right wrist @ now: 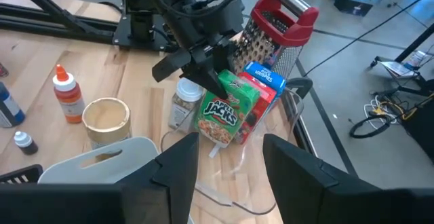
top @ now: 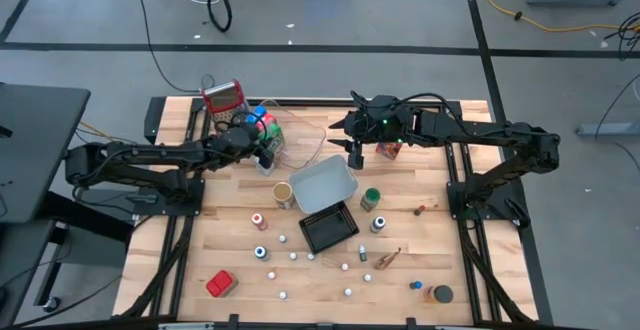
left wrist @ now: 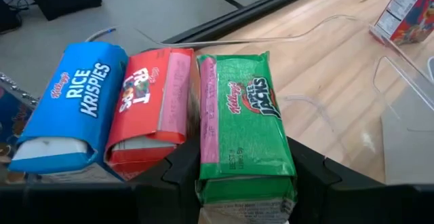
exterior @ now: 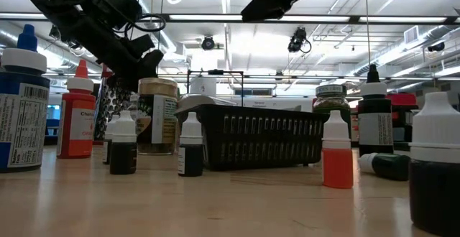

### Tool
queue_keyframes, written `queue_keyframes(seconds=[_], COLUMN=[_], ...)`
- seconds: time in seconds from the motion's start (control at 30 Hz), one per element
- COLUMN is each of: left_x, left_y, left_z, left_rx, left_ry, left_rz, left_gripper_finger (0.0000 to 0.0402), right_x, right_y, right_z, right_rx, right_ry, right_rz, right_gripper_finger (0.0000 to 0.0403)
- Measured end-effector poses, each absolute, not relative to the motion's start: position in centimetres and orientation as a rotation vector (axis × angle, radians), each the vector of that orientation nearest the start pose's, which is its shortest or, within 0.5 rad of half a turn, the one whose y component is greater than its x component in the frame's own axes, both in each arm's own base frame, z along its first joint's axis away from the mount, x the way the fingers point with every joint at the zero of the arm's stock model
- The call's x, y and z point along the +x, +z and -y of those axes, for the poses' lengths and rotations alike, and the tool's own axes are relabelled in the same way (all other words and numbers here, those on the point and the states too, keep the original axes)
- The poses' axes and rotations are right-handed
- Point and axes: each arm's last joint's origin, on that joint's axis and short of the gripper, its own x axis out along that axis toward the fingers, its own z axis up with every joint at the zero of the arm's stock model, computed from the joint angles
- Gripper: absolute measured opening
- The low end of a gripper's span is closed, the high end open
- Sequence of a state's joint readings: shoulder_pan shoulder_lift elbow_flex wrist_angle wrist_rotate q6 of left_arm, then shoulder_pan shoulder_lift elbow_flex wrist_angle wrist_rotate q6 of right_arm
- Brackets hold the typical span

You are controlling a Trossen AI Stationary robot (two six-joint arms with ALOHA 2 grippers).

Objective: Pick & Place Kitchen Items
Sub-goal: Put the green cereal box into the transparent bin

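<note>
Green Apple Jacks carton (left wrist: 245,125) stands beside red and blue cartons near the table's (top: 470,270) far left edge. Left gripper (left wrist: 241,176) has its fingers around it, seemingly gripping. Right gripper (right wrist: 227,163) hovers open nearby. Likely next: lifting it clear.

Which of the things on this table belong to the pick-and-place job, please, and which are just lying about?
Job: green carton between the left claw's fingers; red carton; blue carton; red-capped bottle; tan-lidded jar.

Lying about: grater; black tray; grey tray.
</note>
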State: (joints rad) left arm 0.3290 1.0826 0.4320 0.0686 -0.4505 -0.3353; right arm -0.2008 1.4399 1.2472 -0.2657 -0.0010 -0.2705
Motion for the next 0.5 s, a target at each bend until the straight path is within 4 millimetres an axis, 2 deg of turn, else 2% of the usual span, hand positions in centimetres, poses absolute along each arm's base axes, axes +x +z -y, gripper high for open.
queue_keyframes(seconds=[0.23, 0.5], left_x=[20.0, 20.8], left_y=[16.9, 16.4], left_z=[-8.1, -8.4], left_rx=[-0.261, -0.226], left_ry=[0.842, 0.849], left_rz=[-0.535, -0.534], left_gripper_finger=[0.0165, 0.0223], right_x=[31.8, 31.7], right_y=[33.4, 33.3], right_z=[6.4, 6.4], right_rx=[-0.213, -0.212], right_ry=[-0.108, -0.106], right_rz=[-0.476, -0.492], right_gripper_finger=[0.0176, 0.0176])
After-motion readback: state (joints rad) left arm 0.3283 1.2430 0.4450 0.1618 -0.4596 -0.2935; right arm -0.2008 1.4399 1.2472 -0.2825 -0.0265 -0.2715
